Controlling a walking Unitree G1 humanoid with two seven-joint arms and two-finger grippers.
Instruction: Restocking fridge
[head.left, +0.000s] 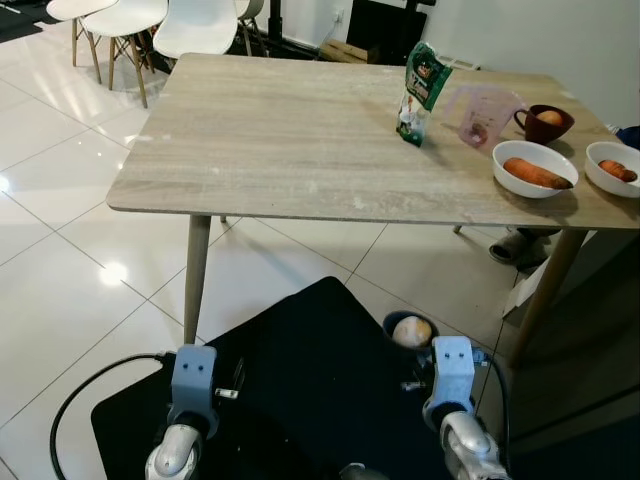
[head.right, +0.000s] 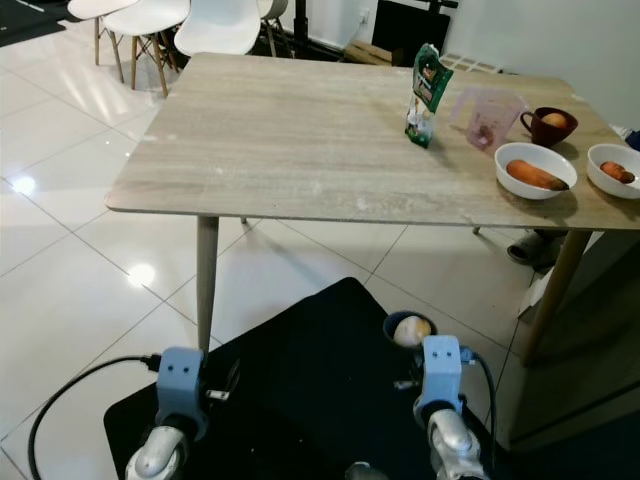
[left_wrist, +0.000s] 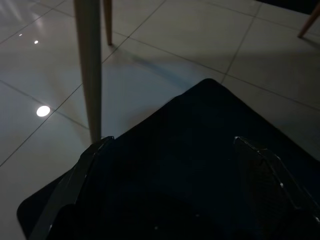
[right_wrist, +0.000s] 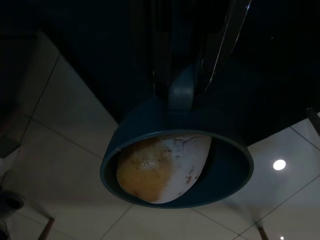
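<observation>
Two hands hang low before the desk (head.left: 300, 150): the right hand (right_wrist: 200, 75) is clenched on the handle of a dark blue cup (right_wrist: 175, 165) with a pale round fruit (right_wrist: 162, 167) inside, while the left hand (left_wrist: 170, 200) is released. On the far right part of the desk stand a green bag (head.left: 422, 92), a clear jug (head.left: 480, 112), a brown cup (head.left: 545, 124) and two white bowls with carrots (head.left: 535, 170).
</observation>
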